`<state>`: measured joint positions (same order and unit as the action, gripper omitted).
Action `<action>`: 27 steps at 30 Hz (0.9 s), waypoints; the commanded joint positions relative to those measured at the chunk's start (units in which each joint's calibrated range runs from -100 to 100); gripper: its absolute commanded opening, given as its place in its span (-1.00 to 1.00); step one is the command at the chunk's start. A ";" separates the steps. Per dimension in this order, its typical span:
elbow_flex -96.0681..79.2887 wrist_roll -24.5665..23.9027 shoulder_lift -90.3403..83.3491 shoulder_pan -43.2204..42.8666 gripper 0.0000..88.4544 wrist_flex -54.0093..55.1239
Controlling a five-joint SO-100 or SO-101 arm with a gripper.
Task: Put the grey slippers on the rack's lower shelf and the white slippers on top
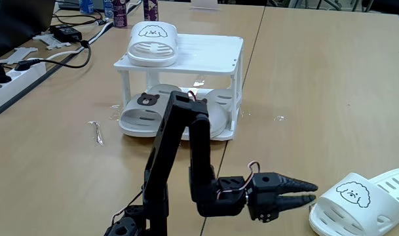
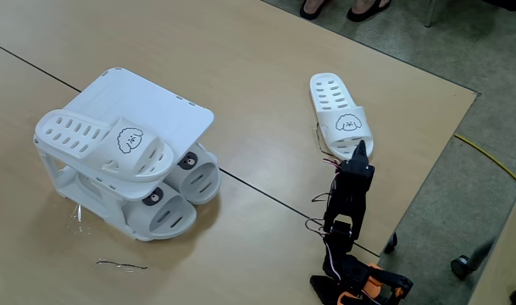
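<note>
The small white plastic two-tier rack [image 1: 186,56] holds one white dog-face slipper [image 1: 152,43] on top, both pale grey bear-face slippers [image 1: 141,111] on its lower shelf [image 1: 220,131]. Well apart from the rack lies the second white dog-face slipper [image 1: 360,201], the black gripper [image 1: 310,193] just beside it, slightly parted, empty.

You are seeing grey slippers [image 1: 143,111] lying on the lower shelf [image 1: 220,133]; one white slipper [image 1: 152,42] resting atop the rack [image 1: 212,52], another [image 2: 342,112] lying on the table.

Light wooden tables [image 1: 317,78] pushed together, cables [image 1: 68,39] and a power strip [image 1: 12,75] at one edge; grey floor [image 2: 461,212] beyond.
</note>
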<state>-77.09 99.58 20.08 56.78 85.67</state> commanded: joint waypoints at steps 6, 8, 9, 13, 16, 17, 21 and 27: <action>11.28 0.42 5.96 -0.20 -0.54 0.44; 12.27 0.42 7.30 -0.45 -0.54 -0.16; 12.99 0.42 7.98 -0.94 -0.54 -0.68; 18.23 0.42 11.34 -2.42 -0.53 -0.76; 21.11 0.42 13.19 -2.91 -0.40 -2.14; 22.38 0.42 13.70 -3.00 -0.40 -2.75; 28.87 0.42 15.21 -3.00 -0.39 -6.72; 40.06 0.42 18.33 -2.83 -0.39 -13.71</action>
<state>-44.47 99.58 36.49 53.78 73.30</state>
